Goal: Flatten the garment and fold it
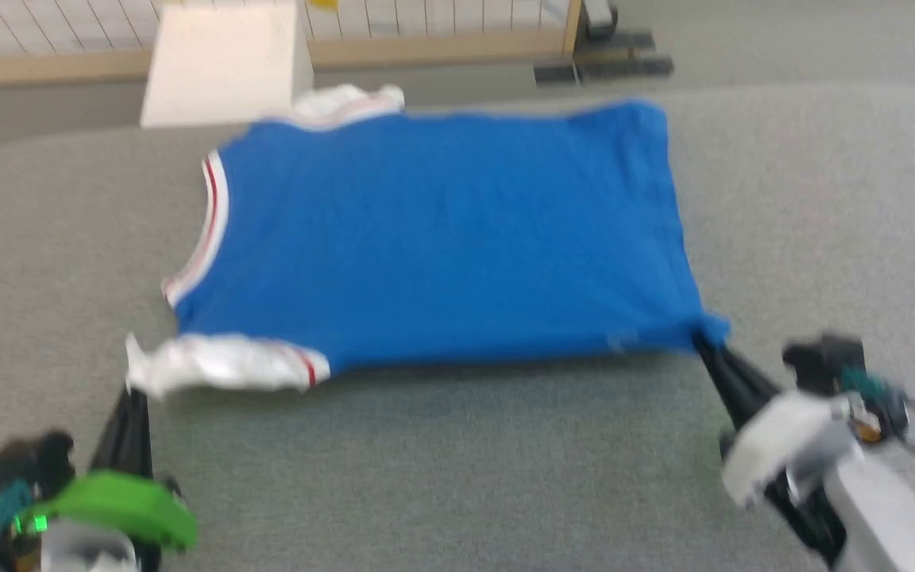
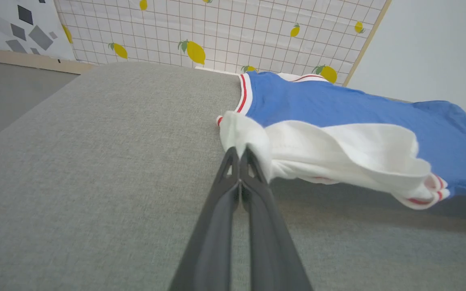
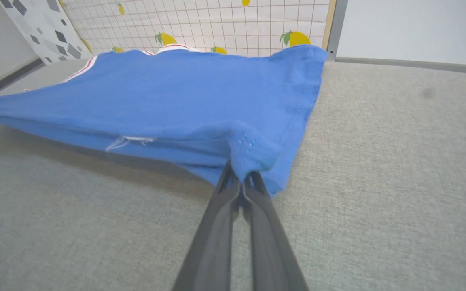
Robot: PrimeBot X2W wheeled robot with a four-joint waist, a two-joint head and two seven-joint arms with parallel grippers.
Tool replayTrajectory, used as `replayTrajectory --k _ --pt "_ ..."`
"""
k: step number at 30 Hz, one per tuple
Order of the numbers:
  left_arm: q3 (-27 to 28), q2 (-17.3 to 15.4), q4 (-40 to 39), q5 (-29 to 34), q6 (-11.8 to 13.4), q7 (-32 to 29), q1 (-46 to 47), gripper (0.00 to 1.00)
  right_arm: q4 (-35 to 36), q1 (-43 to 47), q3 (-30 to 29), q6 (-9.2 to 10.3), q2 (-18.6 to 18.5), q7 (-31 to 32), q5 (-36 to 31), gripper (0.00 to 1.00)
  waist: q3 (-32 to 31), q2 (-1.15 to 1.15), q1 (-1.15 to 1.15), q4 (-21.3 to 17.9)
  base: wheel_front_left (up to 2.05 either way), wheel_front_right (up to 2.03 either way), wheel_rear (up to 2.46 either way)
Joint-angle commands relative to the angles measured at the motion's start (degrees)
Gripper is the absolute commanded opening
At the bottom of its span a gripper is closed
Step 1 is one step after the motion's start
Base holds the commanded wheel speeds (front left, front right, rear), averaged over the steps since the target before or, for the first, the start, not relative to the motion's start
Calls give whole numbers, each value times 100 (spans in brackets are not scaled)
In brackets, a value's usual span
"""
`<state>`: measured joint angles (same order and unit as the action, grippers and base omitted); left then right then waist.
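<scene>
**Garment (image 1: 442, 238) pinned at two near corners above grey table (image 1: 457, 477)**

The garment is spread across the far half of the table, its long axis running side to side, with the collar end toward the robot's left. Its near edge is lifted clear of the surface. The left gripper (image 2: 239, 152) is clamped tight on the white sleeve (image 2: 338, 149), and the right gripper (image 3: 240, 178) is pinched on the blue hem corner (image 3: 257, 157). The shirt lies ahead of both tools, each being nearest its own corner, so the grippers are judged to draw the near edge back toward the robot to lay the shirt flat. No printed numerals can be made out. The head view is blurred, and the far sleeve (image 1: 346, 103) is bunched.
</scene>
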<state>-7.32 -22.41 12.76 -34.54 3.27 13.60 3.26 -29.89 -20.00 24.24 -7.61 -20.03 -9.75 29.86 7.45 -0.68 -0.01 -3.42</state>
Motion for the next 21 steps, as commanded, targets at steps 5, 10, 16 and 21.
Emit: replayTrajectory --k 5,10,16,21 --pt "21 64 -713 -124 390 -281 -1031 0 982 1455 -780 12 107 497 -342 0 -670 68 1 209 0 0 0" --pt "51 79 -1191 -251 635 -560 -1731 0 1812 2726 -1505 12 483 980 -670 0 -762 68 1 283 0 0 0" --pt "73 141 -1474 -466 746 -759 -2323 0 2484 3772 -2185 12 975 1381 -1003 0 -806 68 1 318 0 0 0" --pt "128 106 -1706 -480 764 -707 -2421 0 2757 4014 -2405 12 1207 1649 -1143 0 -691 68 1 315 0 0 0"
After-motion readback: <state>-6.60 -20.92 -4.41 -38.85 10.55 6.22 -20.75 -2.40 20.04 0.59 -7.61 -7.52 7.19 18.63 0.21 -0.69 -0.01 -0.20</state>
